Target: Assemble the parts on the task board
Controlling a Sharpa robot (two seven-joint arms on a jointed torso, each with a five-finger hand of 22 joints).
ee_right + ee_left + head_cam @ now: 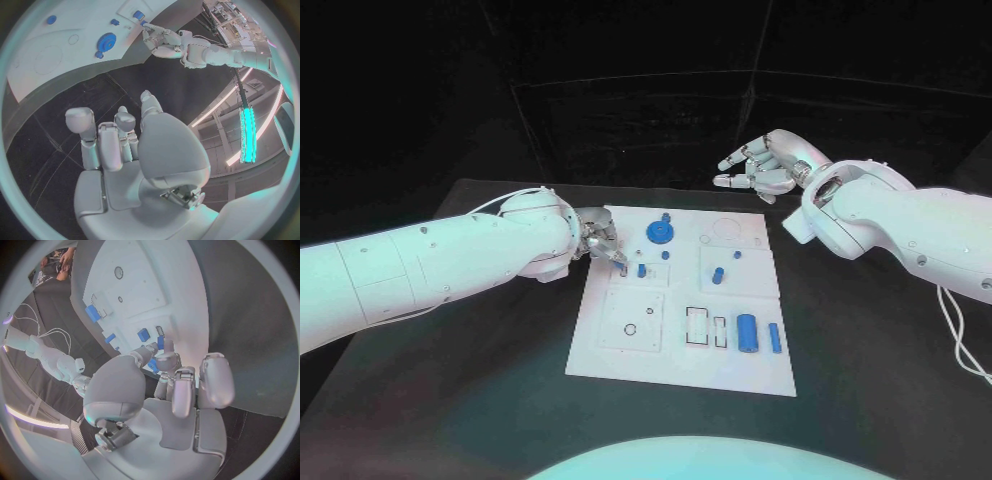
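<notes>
The white task board point(625, 345) lies in the middle of the black table. On it are a blue gear point(659, 233), a short blue peg point(642, 270), two small blue pieces point(718, 275), a blue cylinder point(747, 333) and a thin blue bar point(775, 337). My left hand point(600, 243) reaches over the board's far left corner. Its thumb and a finger pinch a small blue part point(153, 365), fingertips pointing down at the board point(181, 315). My right hand point(762, 165) hovers past the board's far edge, fingers apart and holding nothing. The right wrist view shows the gear point(106, 40) and my left hand point(159, 37).
Rectangular recesses point(698, 327) and a round hole point(630, 329) mark the board's near half. A faint ring outline point(728, 232) sits at its far right corner. Black table point(877, 340) surrounds the board, with a dark backdrop behind.
</notes>
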